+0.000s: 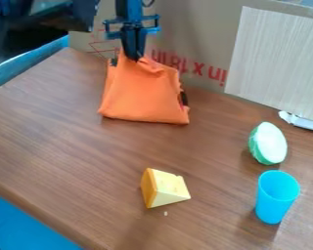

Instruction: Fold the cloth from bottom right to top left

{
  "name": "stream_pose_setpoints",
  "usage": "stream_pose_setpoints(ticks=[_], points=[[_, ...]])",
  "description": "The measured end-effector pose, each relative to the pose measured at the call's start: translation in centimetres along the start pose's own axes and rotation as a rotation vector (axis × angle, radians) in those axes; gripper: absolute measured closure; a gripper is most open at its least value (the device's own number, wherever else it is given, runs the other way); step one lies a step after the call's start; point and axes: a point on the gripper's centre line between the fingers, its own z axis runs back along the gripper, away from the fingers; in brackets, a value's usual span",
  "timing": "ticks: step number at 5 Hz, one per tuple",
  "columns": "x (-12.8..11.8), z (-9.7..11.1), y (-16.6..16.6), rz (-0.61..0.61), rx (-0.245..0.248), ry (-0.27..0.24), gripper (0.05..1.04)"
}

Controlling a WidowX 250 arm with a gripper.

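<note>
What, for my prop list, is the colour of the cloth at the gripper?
The cloth is orange, best seen in the camera view.

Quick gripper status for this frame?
Gripper: closed, holding the orange cloth by its top edge.

Cloth (141, 95): I see plain orange, dark patches at its 3 o'clock edge;
Tabletop (67, 127): brown, wood-grain streaks;
Gripper (135, 57): black on my feed;
Cheese wedge (167, 189): pale yellow, orange-yellow at 9 o'clock;
Cup (274, 197): bright blue;
Rounded piece (270, 144): white face, green rind towards 8 o'clock;
Cardboard (185, 29): tan, red lettering;
Panel (277, 61): pale grey, fine streaks
</note>
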Motion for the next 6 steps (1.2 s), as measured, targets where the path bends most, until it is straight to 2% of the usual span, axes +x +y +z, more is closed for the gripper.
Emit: stream_pose_setpoints(ticks=[1,2,3,4,5,6], points=[[2.6,-2.0,1.0,0.020,-0.007,-0.074,0.988],[4.6,-2.7,2.1,0.000,-0.093,-0.159,0.988],[6.2,-2.9,2.7,-0.049,-0.179,-0.197,0.988],[6.8,-2.7,2.7,-0.100,-0.232,-0.197,0.939],[7.0,-0.5,2.1,-0.170,-0.287,-0.190,0.765],[7.6,-1.9,2.1,-0.167,-0.280,-0.150,0.480]])
